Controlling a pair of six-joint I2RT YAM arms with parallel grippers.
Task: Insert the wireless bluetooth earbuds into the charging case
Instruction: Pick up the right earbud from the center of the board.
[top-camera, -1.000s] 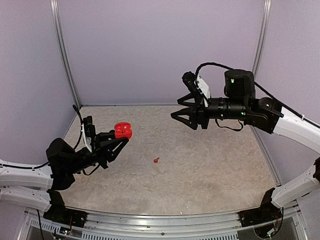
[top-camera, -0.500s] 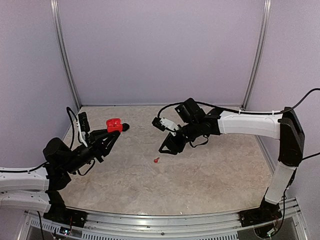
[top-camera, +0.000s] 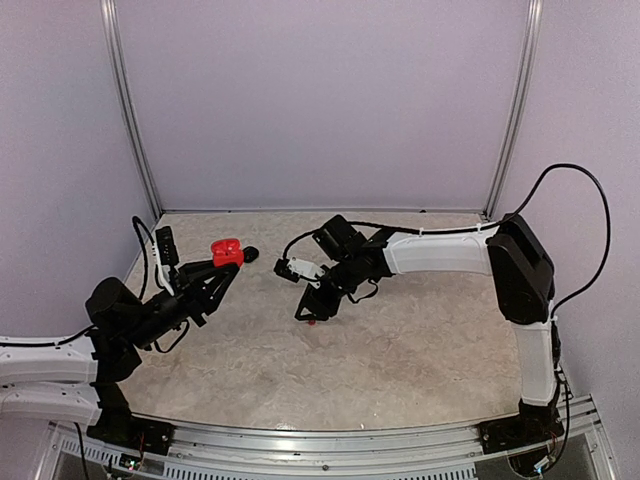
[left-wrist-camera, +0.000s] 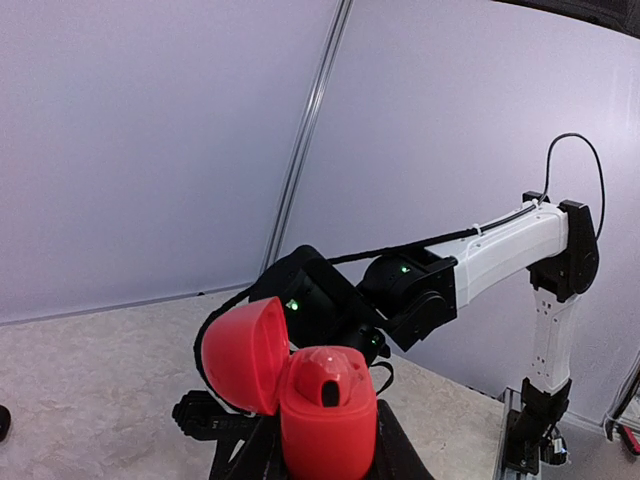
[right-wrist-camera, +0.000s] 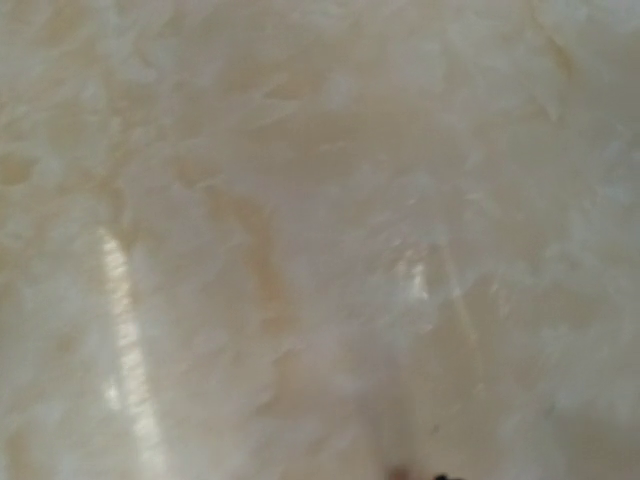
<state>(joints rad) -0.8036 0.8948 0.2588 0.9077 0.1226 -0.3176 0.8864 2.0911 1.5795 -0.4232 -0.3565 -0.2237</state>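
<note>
Roughly mid-tabletop (top-camera: 400, 350), one tiny red earbud (top-camera: 313, 321) lies loose on the pale marbled surface, outside any case. The right fingers (top-camera: 310, 308) hang directly over it, tips down and very near. From above their dark bulk hides the gap, so I cannot tell how far apart they stand or whether they touch the earbud. The right wrist view sits so close to the surface that it gives only blurred marble, with a reddish speck (right-wrist-camera: 398, 470) at its bottom edge. The right arm (top-camera: 440, 250) reaches in long and low from the far right side.

Well to the left, apart from that earbud, the red charging case (left-wrist-camera: 325, 425) is raised off the tabletop. It stands upright between the left fingers (top-camera: 218, 270), which are closed snugly on its lower body. Its lid (left-wrist-camera: 245, 355) is swung open, hanging to the left in the left wrist view. In the open body sits a rounded red piece (left-wrist-camera: 325, 380) with a dark slot, probably an earbud already seated, though the angle is poor. Just beyond the case a small black object (top-camera: 251, 253) rests on the tabletop, too small to name.
</note>
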